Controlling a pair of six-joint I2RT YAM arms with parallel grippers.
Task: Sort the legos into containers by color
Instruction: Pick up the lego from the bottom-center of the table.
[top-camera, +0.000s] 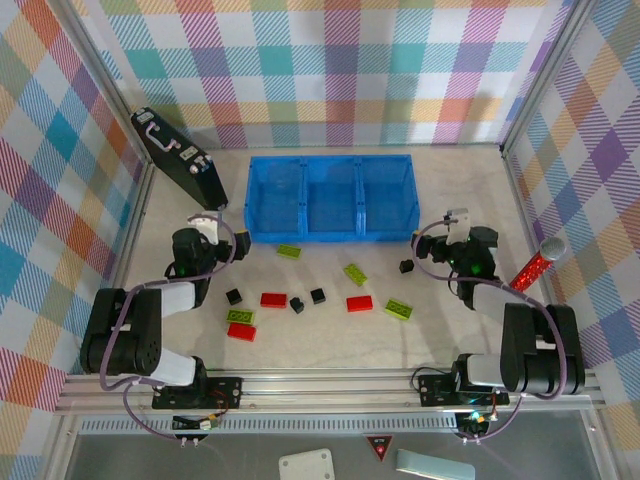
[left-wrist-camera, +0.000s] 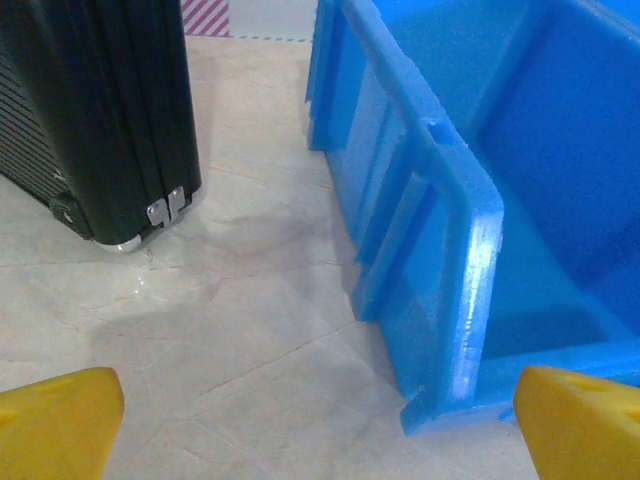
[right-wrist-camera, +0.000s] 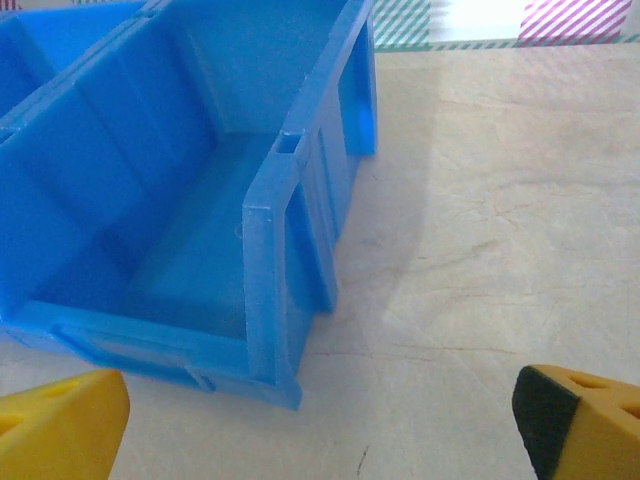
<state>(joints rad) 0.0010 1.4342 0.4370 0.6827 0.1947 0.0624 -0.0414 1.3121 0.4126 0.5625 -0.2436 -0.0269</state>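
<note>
The blue tray (top-camera: 330, 197) with three side-by-side compartments stands at the back middle of the table. In front of it lie loose legos: lime-green ones (top-camera: 289, 251) (top-camera: 355, 273) (top-camera: 398, 309) (top-camera: 240, 316), red ones (top-camera: 273, 299) (top-camera: 359, 304) (top-camera: 241, 331) and small black ones (top-camera: 233, 296) (top-camera: 297, 305) (top-camera: 317, 296) (top-camera: 406, 267). My left gripper (top-camera: 205, 222) (left-wrist-camera: 320, 430) is open over bare table by the tray's left front corner (left-wrist-camera: 470, 250). My right gripper (top-camera: 457, 220) (right-wrist-camera: 320, 420) is open by the tray's right front corner (right-wrist-camera: 265, 260). Neither holds anything.
A black case with silver latches (top-camera: 178, 158) (left-wrist-camera: 90, 110) leans at the back left, close to my left gripper. A red cylinder with a silver cap (top-camera: 537, 264) lies at the right wall. Checkered walls enclose the table.
</note>
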